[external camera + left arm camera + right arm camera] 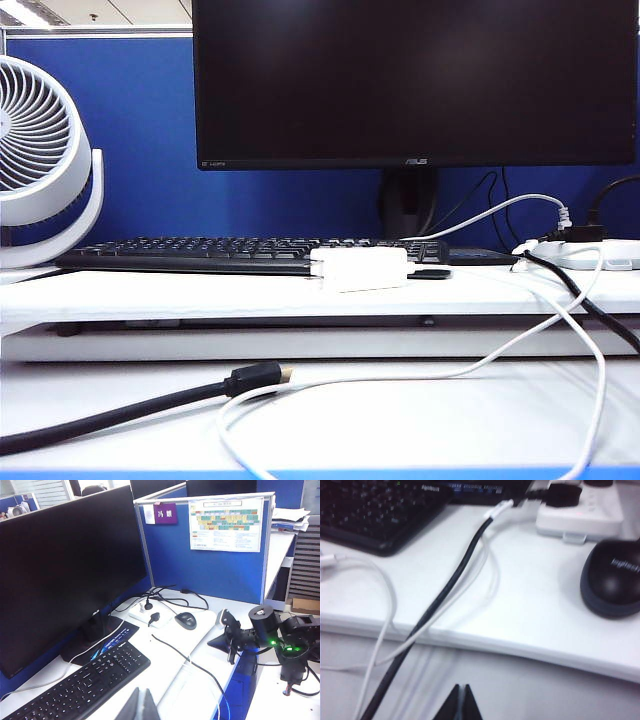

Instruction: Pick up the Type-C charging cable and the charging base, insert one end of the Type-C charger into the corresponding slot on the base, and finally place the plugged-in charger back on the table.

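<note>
The charging base (360, 270), a small white block, lies on the raised shelf of the table (180, 295) in front of the keyboard. The thin white Type-C charging cable (480, 365) loops over the lower desk surface and climbs towards the base's right end; whether it is plugged in, and the slot itself, cannot be made out. The cable (384, 605) also hangs over the shelf edge in the right wrist view. My left gripper (142, 700) is shut and empty, high above the shelf beside the keyboard. My right gripper (461, 687) is shut and empty, just off the shelf edge. Neither gripper appears in the exterior view.
A thick black cable with a gold tip (258, 379) lies on the lower desk. A black keyboard (200, 252), a monitor (415, 80), a white power strip (590, 252), a dark mouse (612, 580) and a fan (40, 160) stand on or near the shelf. The right arm (262, 622) sits at the desk edge.
</note>
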`<state>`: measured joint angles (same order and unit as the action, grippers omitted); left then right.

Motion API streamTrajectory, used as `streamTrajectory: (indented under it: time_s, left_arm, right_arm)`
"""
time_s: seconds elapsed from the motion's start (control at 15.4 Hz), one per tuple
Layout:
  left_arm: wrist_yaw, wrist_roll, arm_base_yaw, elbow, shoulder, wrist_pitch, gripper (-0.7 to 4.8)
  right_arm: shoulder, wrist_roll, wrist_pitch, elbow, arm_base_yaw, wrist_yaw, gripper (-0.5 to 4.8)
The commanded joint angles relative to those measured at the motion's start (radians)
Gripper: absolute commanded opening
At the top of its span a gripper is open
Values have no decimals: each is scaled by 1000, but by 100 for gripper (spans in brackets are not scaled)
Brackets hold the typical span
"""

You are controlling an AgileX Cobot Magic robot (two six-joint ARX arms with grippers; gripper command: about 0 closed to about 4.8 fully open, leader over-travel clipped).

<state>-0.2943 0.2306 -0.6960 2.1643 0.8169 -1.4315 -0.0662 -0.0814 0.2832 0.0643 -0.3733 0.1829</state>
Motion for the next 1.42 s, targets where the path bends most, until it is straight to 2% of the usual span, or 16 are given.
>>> streamTrajectory:
  time_s: [0.06, 0.19, 0.26, 0.32, 0.39, 0.45, 0.52, 0.58, 0.71, 0.78, 0.97, 1.1, 1.29, 1.42]
  left_arm:
    - [2, -6, 0, -16, 0, -1, -5]
    - [1, -6, 0, -84, 0, -1, -5]
    - [-2, -6, 0, -210, 0, 55, -5]
    - [-3, -1, 0, -343, 0, 164, -6]
    - [-24, 0, 0, -417, 1, 244, -5]
    - [-100, -3, 0, -592, 1, 447, -6]
    - [-117, -3, 0, -682, 1, 546, -6]
    - [-118, -14, 0, -992, 27, 841, -5]
    - [-110, -59, 8, -1206, 39, 1067, -6]
    - [-92, -93, 75, -1518, -16, 1347, -6]
    - [-11, -93, 257, -1745, -198, 1368, -5]
    - [3, -93, 360, -1859, -307, 1369, -6]
    - [11, -93, 457, -2000, -451, 1370, -6]
    - [68, -112, 481, -2062, -533, 1367, -6]
  right_arm:
    - [-1, -6, 26, -15, -1, -1, -6]
    - [-2, -5, 26, -14, -1, -2, -5]
    - [2, -37, 26, -14, -1, -4, -5]
    - [3, -37, 26, -14, -1, -2, -5]
    - [4, -37, 26, -14, -1, -2, -5]
    - [3, -37, 26, -14, -1, -2, -5]
    - [4, -37, 26, -14, -1, -2, -5]
    - [4, -37, 26, -14, -1, -2, -5]
    - [4, -37, 26, -14, -1, -2, -5]
    - [4, -37, 26, -14, -1, -2, -5]
    - [5, -37, 26, -14, -1, -2, -5]
    - [5, -37, 26, -14, -1, -1, -5]
    - [5, -37, 26, -14, -1, -2, -5]
    - [5, -37, 26, -14, 0, -2, -5]
